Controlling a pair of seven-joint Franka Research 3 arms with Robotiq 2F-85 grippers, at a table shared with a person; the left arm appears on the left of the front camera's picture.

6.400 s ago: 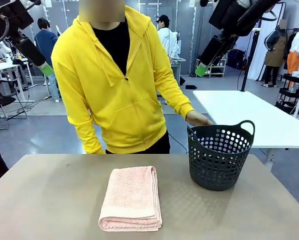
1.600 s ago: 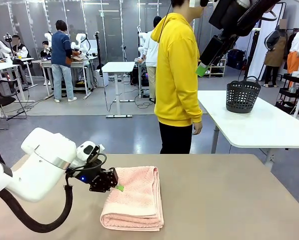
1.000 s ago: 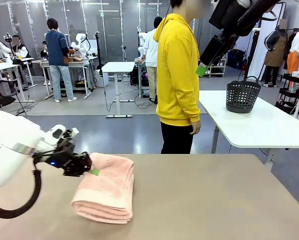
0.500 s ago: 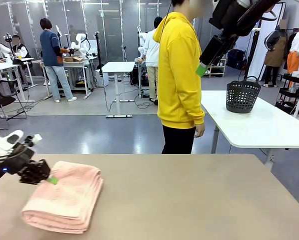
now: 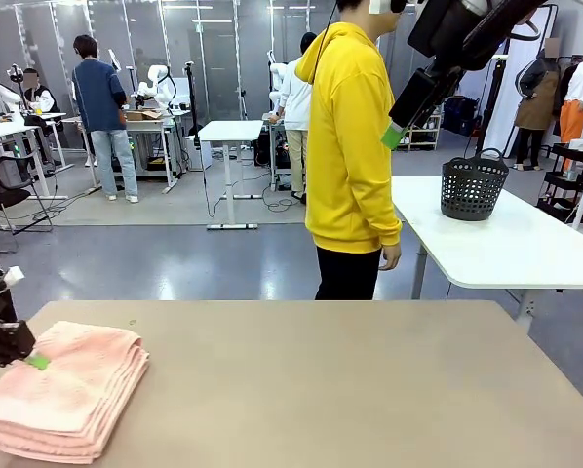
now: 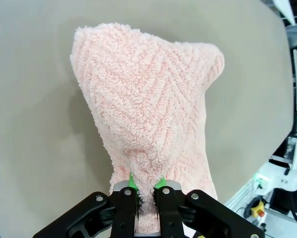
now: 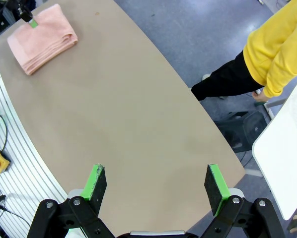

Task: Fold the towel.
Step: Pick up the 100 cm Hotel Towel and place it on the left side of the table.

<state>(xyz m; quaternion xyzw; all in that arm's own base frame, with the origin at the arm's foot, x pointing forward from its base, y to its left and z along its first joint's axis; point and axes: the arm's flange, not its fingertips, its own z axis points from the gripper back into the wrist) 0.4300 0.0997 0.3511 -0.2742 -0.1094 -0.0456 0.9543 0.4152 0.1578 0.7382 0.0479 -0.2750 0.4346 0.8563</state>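
left claw (image 6: 146,188) pinching folded towel (image 5: 62,390), table (image 5: 369,390) edge

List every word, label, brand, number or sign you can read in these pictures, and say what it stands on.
None can be read: no print shows on the towel, the table, the left gripper, the right gripper or the black basket.
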